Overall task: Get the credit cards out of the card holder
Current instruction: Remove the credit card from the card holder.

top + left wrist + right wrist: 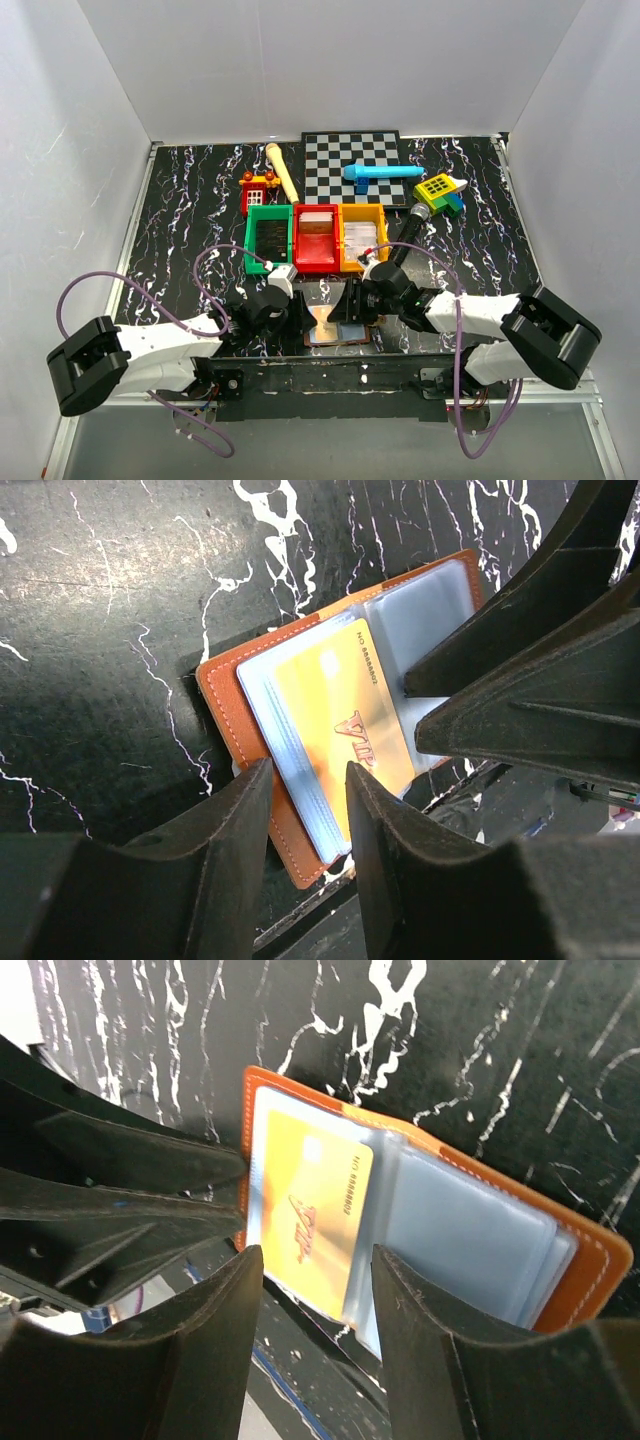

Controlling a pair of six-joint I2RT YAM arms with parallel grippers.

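Card holder of orange-brown leather-like material, a small bi-fold (338,330), lies spread open on the black white-veined bench (180,200), near its front edge and just ahead of the red plastic bin (317,240). In the top view the left gripper (298,312) and right gripper (352,303) close in on it from either side and hide a little of it. From the left wrist, the left gripper (305,780) hangs over the holder's (225,695) near corner with its jaws a modest way apart and nothing pinched between them. A yellow plastic card (335,715) sits in the clear sleeves there, and the right gripper (520,680) looms just beside it. From the right wrist, the right gripper (317,1260) stands wide, its jaws straddling that card (315,1220) from above without clasping it. The holder (590,1255) fans out to the right, the left gripper (120,1210) beside its outer edge. The holder looks light and floppy, likely to lift or slide unless one gripper pins its leather flap. The sleeves look soft and slick, the card thin, stiff and smooth, so a pinch across its exposed short edge seems best. Whether that edge already clears the sleeve I cannot tell.
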